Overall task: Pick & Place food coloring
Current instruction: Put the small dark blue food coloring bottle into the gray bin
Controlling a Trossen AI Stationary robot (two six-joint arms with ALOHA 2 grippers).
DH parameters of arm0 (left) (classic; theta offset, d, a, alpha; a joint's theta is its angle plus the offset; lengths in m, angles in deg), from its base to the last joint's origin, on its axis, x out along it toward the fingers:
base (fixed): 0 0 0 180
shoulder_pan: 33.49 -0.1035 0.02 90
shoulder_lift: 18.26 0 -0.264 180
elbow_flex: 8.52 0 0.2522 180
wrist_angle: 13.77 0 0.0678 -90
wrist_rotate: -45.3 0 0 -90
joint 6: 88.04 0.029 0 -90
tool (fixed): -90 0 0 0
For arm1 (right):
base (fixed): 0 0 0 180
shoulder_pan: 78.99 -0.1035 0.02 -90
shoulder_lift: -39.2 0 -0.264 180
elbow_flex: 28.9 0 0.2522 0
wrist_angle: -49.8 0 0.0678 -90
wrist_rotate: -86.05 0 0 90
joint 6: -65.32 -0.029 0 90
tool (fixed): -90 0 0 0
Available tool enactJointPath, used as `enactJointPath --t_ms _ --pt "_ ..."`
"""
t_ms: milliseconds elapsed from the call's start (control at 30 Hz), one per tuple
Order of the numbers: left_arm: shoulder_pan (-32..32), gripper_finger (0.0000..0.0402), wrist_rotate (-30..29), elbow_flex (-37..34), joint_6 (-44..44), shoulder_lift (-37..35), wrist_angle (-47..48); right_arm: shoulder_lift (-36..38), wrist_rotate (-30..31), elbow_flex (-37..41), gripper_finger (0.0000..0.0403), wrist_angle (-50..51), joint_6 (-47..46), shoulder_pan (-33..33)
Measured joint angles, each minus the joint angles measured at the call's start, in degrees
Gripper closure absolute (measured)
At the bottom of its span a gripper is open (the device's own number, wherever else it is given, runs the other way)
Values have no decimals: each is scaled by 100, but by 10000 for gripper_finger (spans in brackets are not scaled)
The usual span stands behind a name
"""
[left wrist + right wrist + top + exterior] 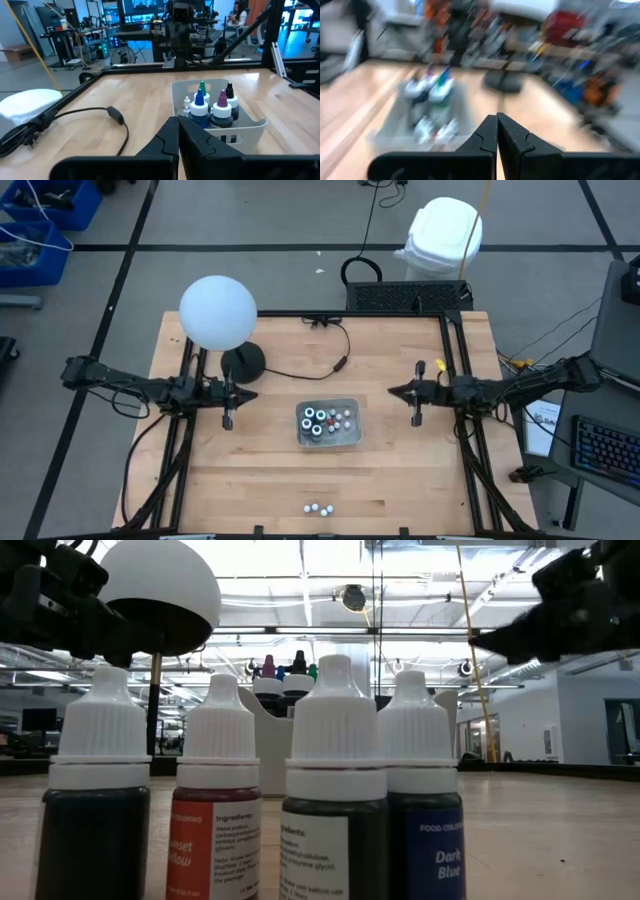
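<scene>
- Tray (352,438) position: I see the clear grey rectangular tray near the middle of the wooden table (270,480), between the two arms.
- Contents: inside the tray stand several food coloring containers (322,421), the larger dark round pots with ringed tops toward the left arm's side and small white-capped bottles on the other side (exact count not readable from above).
- From the left wrist view I make out coloured nozzle tips (green, blue, pink, black) on the pots in the tray (250,131), with a small white-capped bottle (186,105) beside them.
- Loose items: a short row of small white-capped bottles (319,508) stands well apart from the tray, near the table's front edge. The low view shows four of them upright side by side; one label reads "Dark Blue" (424,800).
- Left gripper (228,420): fingers together, holding nothing, hovering beside the tray on its own side, not touching it.
- Right gripper (416,418): fingers pressed together, empty, on the opposite side of the tray, clear of it.
- Other fixtures: a white globe lamp (217,311) on a dark round base (243,361) stands behind the left gripper, its cable (320,370) running across the table.
</scene>
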Motion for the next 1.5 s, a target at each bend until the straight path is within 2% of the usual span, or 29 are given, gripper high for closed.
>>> enactJointPath --t_ms 67,167,300,633,833,1033,1167,1333,1500 --pt "0 386 0 0 -4 0 2 -196 -261 -315 403 467 -155 -127" --pt "0 386 0 0 -4 0 10 -713 -238 -972 403 938 -348 -457" --pt "0 385 -2 2 -186 0 7 -1847 -136 -1974 403 1579 -501 -978" --pt "0 385 2 7 -656 0 9 -4764 -152 -4577 403 2113 -633 -2030" --pt "0 385 2 9 -783 0 -15 -6097 -173 -5655 403 2238 -633 -2520" --pt "0 385 0 11 -853 0 -189 -7078 -171 -6325 403 2130 -760 -2693" --pt "0 385 0 11 -756 0 -308 -7561 -175 -6687 403 2182 -1266 -2717" --pt "2 385 -2 11 -468 0 -338 -7865 -170 -6705 403 2262 -1450 -2773" --pt "2 385 -2 11 -411 0 -381 -7916 -432 -6694 397 2116 -996 -2994"
